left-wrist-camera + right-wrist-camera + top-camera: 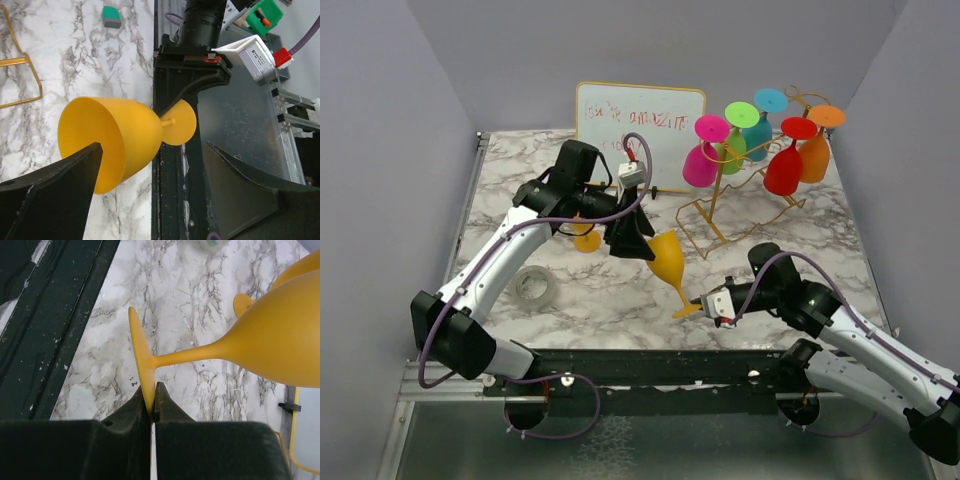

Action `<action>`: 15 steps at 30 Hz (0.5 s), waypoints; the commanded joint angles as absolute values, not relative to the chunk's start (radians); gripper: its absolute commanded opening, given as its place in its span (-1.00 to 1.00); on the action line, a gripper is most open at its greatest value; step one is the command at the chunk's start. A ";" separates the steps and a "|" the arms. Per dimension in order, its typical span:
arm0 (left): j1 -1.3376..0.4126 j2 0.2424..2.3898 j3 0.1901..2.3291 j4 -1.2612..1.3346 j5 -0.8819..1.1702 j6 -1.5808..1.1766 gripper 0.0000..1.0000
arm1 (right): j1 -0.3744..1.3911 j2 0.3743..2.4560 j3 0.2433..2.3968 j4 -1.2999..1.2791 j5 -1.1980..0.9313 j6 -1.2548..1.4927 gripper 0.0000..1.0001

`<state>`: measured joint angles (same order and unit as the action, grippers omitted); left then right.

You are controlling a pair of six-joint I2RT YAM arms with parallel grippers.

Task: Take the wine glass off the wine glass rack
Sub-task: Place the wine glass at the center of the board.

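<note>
Spreading beneath both arms, the marbled worktop (610, 300) is seen with the gold wine glass rack (745, 190) set well beyond either pair of jaws, five coloured glasses (785, 170) hung on it. The yellow wine glass (667, 262) is held clear of the rack, tilted in the air between the two pairs of jaws, with its bowl toward the left arm (510, 250) and its foot toward the right arm (860, 335). The removal is judged done, and a setting-down or hand-over is judged to be in hand. Since the weight hangs far out from a thin-edged hold, the glass is best moved slowly and lowered foot first. The right jaws are closed to a sliver on the rim of the foot (140, 347). The left jaws are spread wide, with the bowl (115, 142) lying between them, close to one finger (60, 190); whether it is touched cannot be told.
</note>
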<state>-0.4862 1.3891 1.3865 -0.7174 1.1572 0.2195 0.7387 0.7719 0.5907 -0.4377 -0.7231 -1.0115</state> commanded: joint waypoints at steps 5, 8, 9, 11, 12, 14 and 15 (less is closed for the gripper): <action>-0.488 1.457 1.436 -0.749 1.223 0.211 0.27 | 0.743 0.752 0.600 -0.448 -0.754 -1.035 -0.98; -0.500 1.464 1.442 -0.752 1.197 0.209 0.02 | 0.743 0.749 0.596 -0.439 -0.747 -1.033 -0.98; -0.507 1.463 1.442 -0.755 1.189 0.211 -0.02 | 0.742 0.747 0.596 -0.436 -0.745 -1.032 -0.98; -0.527 1.461 1.436 -0.769 1.139 0.221 -0.14 | 0.742 0.747 0.593 -0.437 -0.742 -1.032 -0.98; -0.540 1.462 1.434 -0.785 1.118 0.236 -0.17 | 0.743 0.745 0.591 -0.434 -0.741 -1.033 -0.98; -0.558 1.468 1.436 -0.811 1.111 0.270 -0.25 | 0.743 0.744 0.587 -0.432 -0.741 -1.034 -0.98; -0.566 1.474 1.440 -0.818 1.111 0.275 -0.33 | 0.742 0.743 0.586 -0.431 -0.741 -1.035 -0.98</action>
